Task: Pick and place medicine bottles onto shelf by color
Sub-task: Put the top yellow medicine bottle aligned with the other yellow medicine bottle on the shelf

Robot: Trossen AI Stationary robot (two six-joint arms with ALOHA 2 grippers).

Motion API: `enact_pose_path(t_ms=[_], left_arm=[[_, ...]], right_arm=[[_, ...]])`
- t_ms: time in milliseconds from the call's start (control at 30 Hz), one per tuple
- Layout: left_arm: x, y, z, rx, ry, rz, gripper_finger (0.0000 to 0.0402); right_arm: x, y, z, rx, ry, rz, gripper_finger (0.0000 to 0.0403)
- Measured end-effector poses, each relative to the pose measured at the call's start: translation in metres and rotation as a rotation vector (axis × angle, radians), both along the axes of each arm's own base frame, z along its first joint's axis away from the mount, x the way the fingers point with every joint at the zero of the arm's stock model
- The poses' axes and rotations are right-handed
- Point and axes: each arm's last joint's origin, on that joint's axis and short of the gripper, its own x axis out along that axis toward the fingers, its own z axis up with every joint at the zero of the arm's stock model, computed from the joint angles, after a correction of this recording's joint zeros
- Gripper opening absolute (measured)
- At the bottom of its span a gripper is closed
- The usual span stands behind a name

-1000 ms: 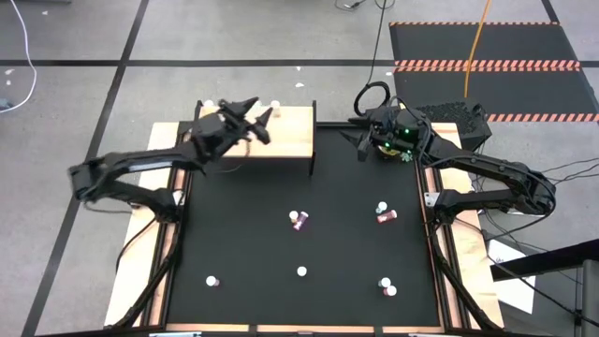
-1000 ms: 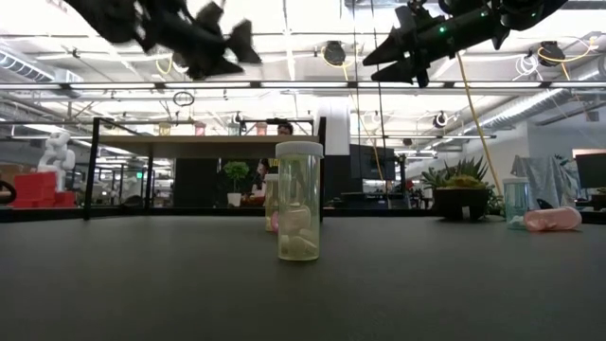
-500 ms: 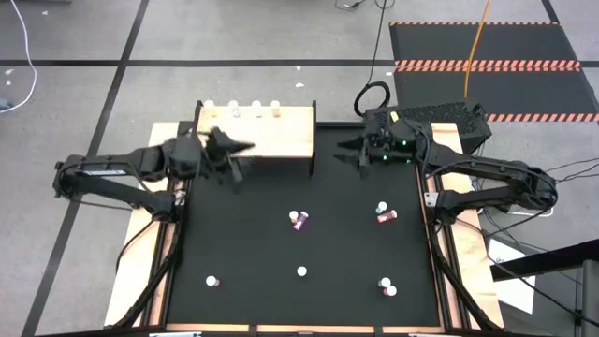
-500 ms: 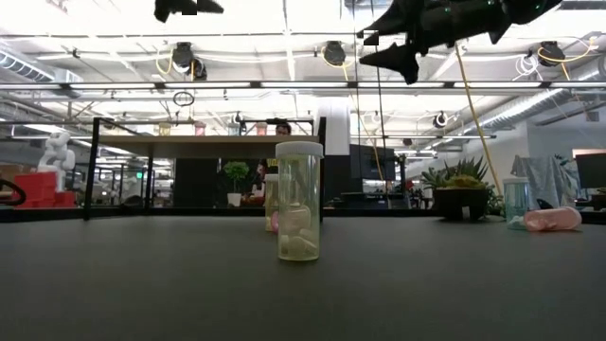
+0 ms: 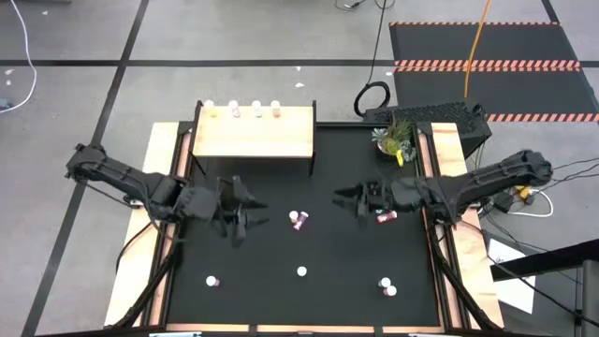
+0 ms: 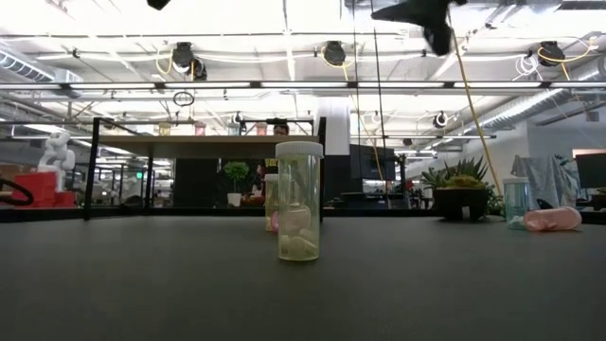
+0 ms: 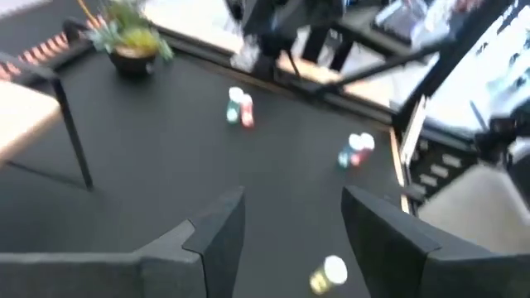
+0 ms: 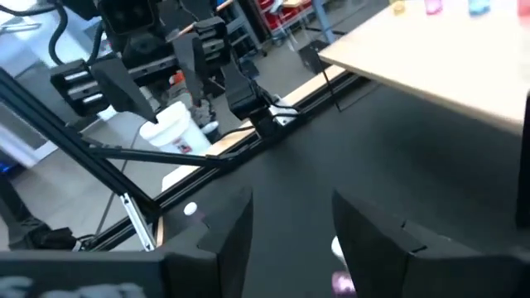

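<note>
Four medicine bottles [image 5: 242, 109] stand along the shelf [image 5: 253, 136] back edge; the potted plant [image 5: 394, 140] sits right of it

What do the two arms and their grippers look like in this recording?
Both arms are dark, almost black, built from slim jointed segments. The left gripper and the right gripper each end in two pointed dark fingers, which look broad, flat and matte in the wrist views. Small green lights are visible on the right arm, and black cables run along both.

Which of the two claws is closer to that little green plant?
The right gripper, though it's well in front of the plant. The left gripper is far across the table.
</note>
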Motion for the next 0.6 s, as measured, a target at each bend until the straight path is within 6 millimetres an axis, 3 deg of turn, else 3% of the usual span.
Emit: enact_pose_path(t_ms=[133, 300, 467, 600], left_arm=[[-0.003, -0.008, -0.01, -0.012, 0.088, -0.011, 0.02], [-0.009, -0.012, -0.018, -0.136, 0.188, -0.005, 0.02], [-0.022, -0.019, -0.026, -0.181, 0.307, -0.014, 0.02], [-0.022, -0.02, -0.032, -0.112, 0.319, 0.06, 0.02]], right_arm=[[-0.006, 0.023, -0.003, 0.031, 0.007, -0.03, 0.0155], [-0.013, 0.037, -0.006, 0.066, 0.025, -0.04, 0.0155], [-0.015, 0.038, -0.01, 0.062, 0.06, -0.036, 0.0155], [-0.013, 0.031, -0.011, 0.047, 0.071, -0.064, 0.0155]])
